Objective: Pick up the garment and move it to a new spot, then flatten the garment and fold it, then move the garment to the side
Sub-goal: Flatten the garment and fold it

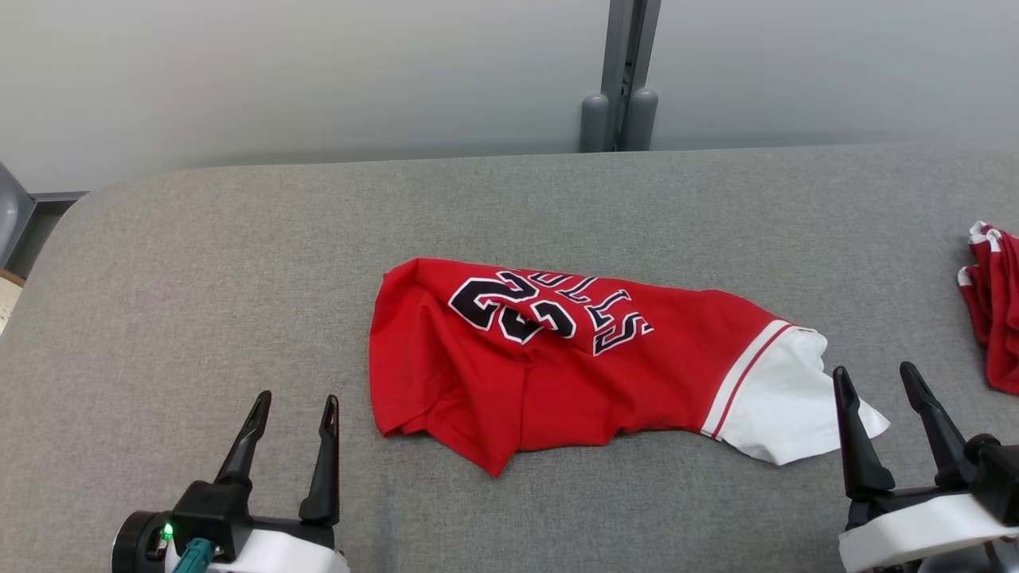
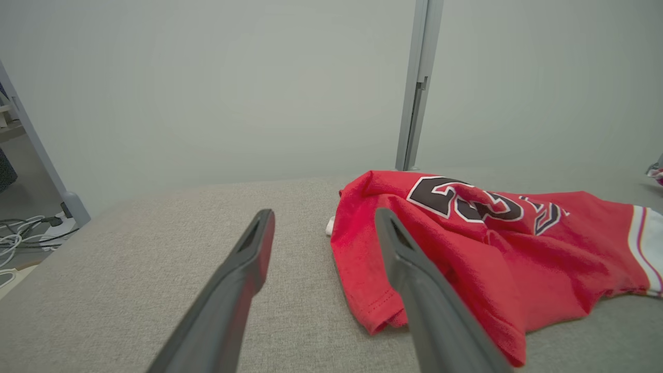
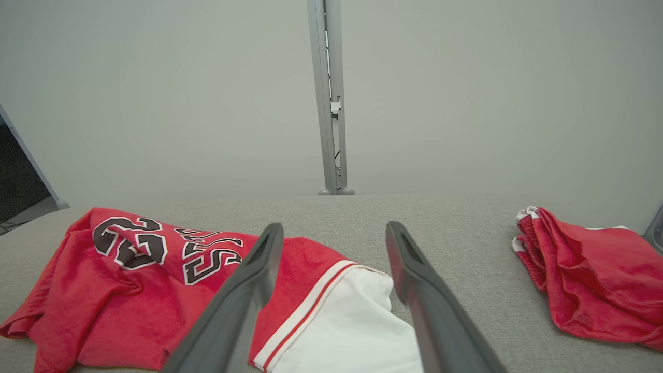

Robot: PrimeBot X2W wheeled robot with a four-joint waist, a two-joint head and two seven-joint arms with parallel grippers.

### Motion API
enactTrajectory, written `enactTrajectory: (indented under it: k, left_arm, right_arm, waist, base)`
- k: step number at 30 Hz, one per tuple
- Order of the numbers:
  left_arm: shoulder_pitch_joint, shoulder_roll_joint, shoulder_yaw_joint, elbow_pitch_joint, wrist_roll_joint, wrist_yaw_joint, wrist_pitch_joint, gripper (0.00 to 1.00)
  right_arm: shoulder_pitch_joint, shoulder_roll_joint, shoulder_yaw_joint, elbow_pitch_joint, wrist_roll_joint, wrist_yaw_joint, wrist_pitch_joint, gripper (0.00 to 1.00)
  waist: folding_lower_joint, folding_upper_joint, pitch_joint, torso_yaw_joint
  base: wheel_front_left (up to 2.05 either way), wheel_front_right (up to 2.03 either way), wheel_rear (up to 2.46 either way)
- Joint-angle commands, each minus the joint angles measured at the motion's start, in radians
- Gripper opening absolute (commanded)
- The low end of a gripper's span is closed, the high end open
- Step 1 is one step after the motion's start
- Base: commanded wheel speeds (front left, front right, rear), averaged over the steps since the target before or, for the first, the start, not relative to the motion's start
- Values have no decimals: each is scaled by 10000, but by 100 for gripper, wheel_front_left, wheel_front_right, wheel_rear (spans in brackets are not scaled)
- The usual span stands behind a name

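A red garment (image 1: 557, 374) with black-and-white numbers and a white sleeve end lies crumpled in the middle of the grey table (image 1: 199, 263). My left gripper (image 1: 296, 404) stands open at the lower left, a short way left of the garment's red edge, holding nothing. In the left wrist view the garment (image 2: 481, 248) lies right of the left gripper (image 2: 323, 223). My right gripper (image 1: 876, 378) is open at the lower right, its inner finger just by the white sleeve. The right wrist view has the garment (image 3: 155, 280) under and left of the right gripper (image 3: 334, 234).
A second red cloth (image 1: 995, 306) lies bunched at the table's right edge, also at the right in the right wrist view as a red cloth (image 3: 590, 269). A grey post (image 1: 625, 76) stands behind the table against a pale wall. Cables (image 2: 26, 233) lie on the floor at left.
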Motion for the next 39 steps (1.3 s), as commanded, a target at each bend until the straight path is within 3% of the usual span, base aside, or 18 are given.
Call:
enactTrajectory:
  k: [1, 5, 15, 23, 24, 25, 33, 39]
  left_arm:
    - [-133, 55, -10, -62, 86, 4, -12, 100]
    - [-460, -63, -427, -202, 93, -367, 104, 100]
    - [-1151, -587, -2331, 877, -275, -2003, 2003, 100]
    - [-1825, -782, -2473, 2183, -380, -2132, 2226, 100]
    - [-1941, -777, -2462, 2317, -376, -2138, 2196, 75]
    - [-2037, -787, -2460, 2406, -388, -2189, 2115, 0]
    - [-2327, -670, -2366, 1693, -483, -2304, 1534, 0]
    - [-1967, -276, -1934, -163, -710, -1907, 1938, 0]
  right_arm:
    - [82, -47, -25, -29, -19, 1, 16, 100]
    - [26, -36, -34, -113, 19, 1, 41, 100]
    - [-400, -24, 173, -1, 143, 1, -66, 100]
    - [-708, -16, 162, 174, 141, 1, -274, 100]
    - [-750, -16, 159, 197, 155, 1, -283, 100]
    - [-782, -15, 164, 222, 183, 1, -293, 100]
    - [-798, -14, 84, 426, 387, 1, -464, 100]
    - [-817, -12, 46, 586, 537, 1, -561, 100]
  waist:
    - [0, -1, 16, 3]
    - [0, -1, 227, 43]
    - [0, -1, 922, -251]
    - [0, -1, 1495, -609]
    - [0, -1, 1533, -640]
    - [0, -1, 1557, -667]
    - [0, -1, 1633, -725]
    - [0, -1, 1646, -518]
  base:
    - [0, 0, 0]
    - [0, 0, 0]
    - [0, 0, 0]
    - [0, 0, 0]
    - [0, 0, 0]
    - [0, 0, 0]
    - [0, 0, 0]
    - [0, 0, 0]
